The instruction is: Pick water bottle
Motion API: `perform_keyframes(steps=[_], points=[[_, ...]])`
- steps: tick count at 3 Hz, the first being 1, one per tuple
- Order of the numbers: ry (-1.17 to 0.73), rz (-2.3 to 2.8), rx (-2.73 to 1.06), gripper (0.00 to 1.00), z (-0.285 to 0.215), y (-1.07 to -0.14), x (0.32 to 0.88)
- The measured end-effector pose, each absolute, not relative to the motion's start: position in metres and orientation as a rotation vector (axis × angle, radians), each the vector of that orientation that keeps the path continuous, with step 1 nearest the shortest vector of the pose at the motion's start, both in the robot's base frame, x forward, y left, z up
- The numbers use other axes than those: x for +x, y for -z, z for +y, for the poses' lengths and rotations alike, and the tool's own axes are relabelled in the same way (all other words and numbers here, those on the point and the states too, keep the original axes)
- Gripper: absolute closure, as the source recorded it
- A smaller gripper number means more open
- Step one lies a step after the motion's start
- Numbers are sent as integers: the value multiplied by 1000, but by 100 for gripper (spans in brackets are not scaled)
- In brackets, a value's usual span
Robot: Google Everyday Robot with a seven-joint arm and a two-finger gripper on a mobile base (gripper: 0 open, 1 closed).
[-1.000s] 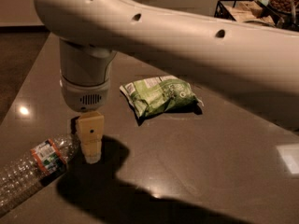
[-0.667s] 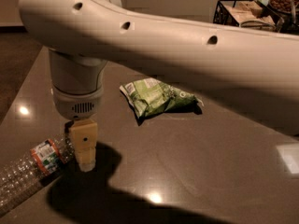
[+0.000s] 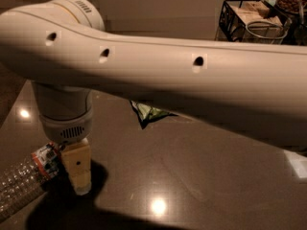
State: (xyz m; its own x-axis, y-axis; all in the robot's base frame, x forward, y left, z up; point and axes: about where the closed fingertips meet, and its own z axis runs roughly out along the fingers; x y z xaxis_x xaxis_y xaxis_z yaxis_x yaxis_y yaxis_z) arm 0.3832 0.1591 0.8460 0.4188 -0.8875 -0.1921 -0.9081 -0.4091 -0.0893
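Note:
The water bottle (image 3: 21, 182) lies on its side at the lower left of the dark table (image 3: 201, 176). It is clear ribbed plastic, and its red-and-teal label band (image 3: 45, 159) sits near the neck end. Its cap is hidden behind my gripper. My gripper (image 3: 79, 174) hangs from the white wrist (image 3: 64, 114), points straight down and reaches close to the table top. It is right beside the label end of the bottle, on its right. My white arm (image 3: 192, 71) crosses the whole view.
A green snack bag (image 3: 148, 113) lies mid-table, mostly hidden behind my arm. A black wire basket (image 3: 240, 18) and a clear glass jar (image 3: 266, 32) stand at the back right. The table's left edge runs close to the bottle.
My arm has swung left and lower in the view and now covers most of the green bag. The gripper has shifted slightly left and stays beside the bottle's label end. The bottle has not moved.

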Motion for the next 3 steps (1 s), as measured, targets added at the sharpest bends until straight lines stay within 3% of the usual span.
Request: perform_keyframes(steps=[3], points=[[-220, 1640, -2452, 65, 171, -865, 383]])
